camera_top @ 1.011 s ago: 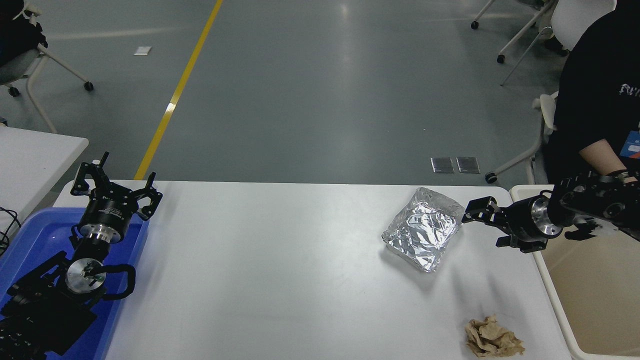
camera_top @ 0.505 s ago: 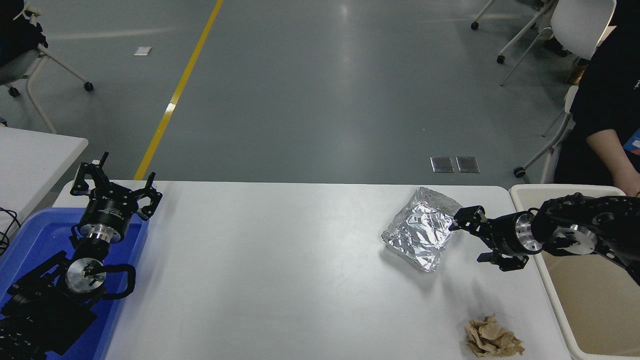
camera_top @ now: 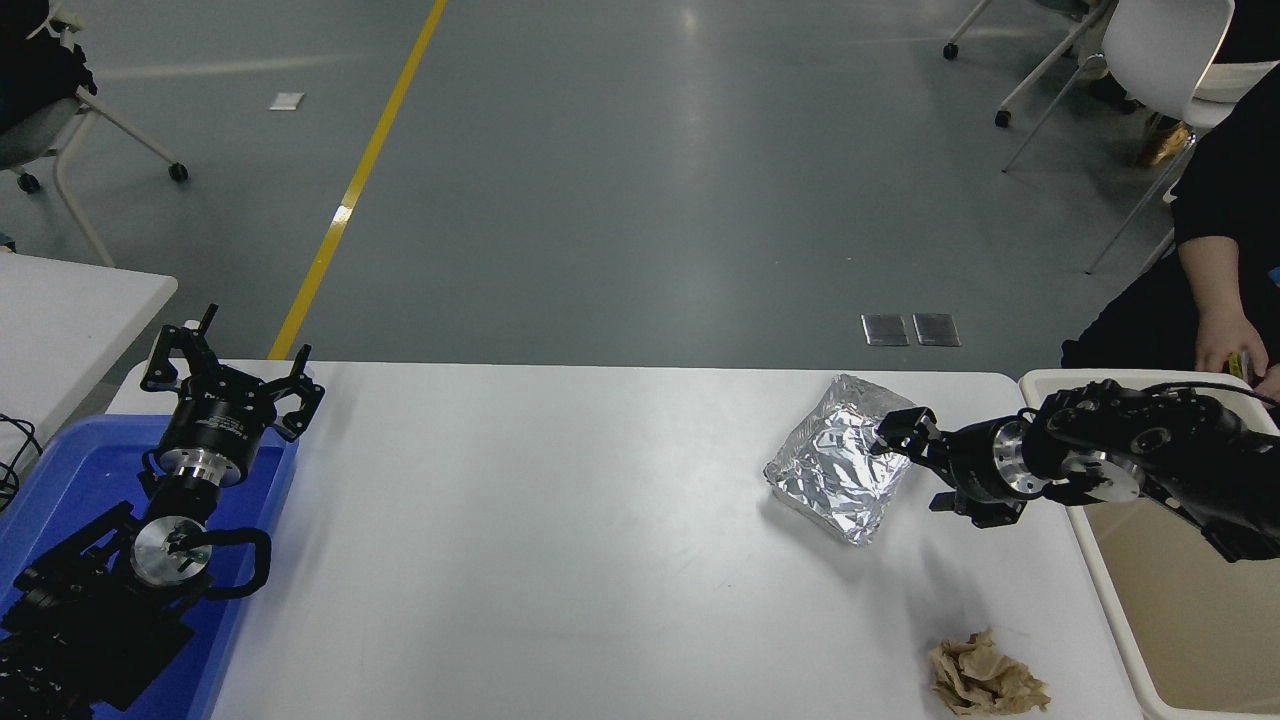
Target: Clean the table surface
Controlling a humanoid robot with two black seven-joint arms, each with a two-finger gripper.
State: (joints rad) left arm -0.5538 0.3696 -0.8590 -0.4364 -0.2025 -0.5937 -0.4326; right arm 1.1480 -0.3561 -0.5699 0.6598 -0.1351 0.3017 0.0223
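No writing here is clear enough for me to read. At the far left sits a smaller white table (camera_top: 70, 310), and near it a glossy blue plastic bin (camera_top: 60, 480) with my left arm parked over it; my left gripper (camera_top: 232, 375) points away with its black fingers spread wide above a silvery metal wrist ring. The table surface (camera_top: 560, 540) fills the middle, matte white, smooth and rectangular with rounded corners. Toward its far right lies a crinkled foil packet (camera_top: 840, 470), shiny and roughly square, tilted. My right gripper (camera_top: 905, 470) reaches in from the right with fingers parted, the far finger at the packet's right edge, the near one just beside it. At the near right edge lies a crumpled wad of brown paper (camera_top: 985, 680). Right of the table stands a cream tub (camera_top: 1110, 590), and a person's hand (camera_top: 1225, 345) rests beyond it.
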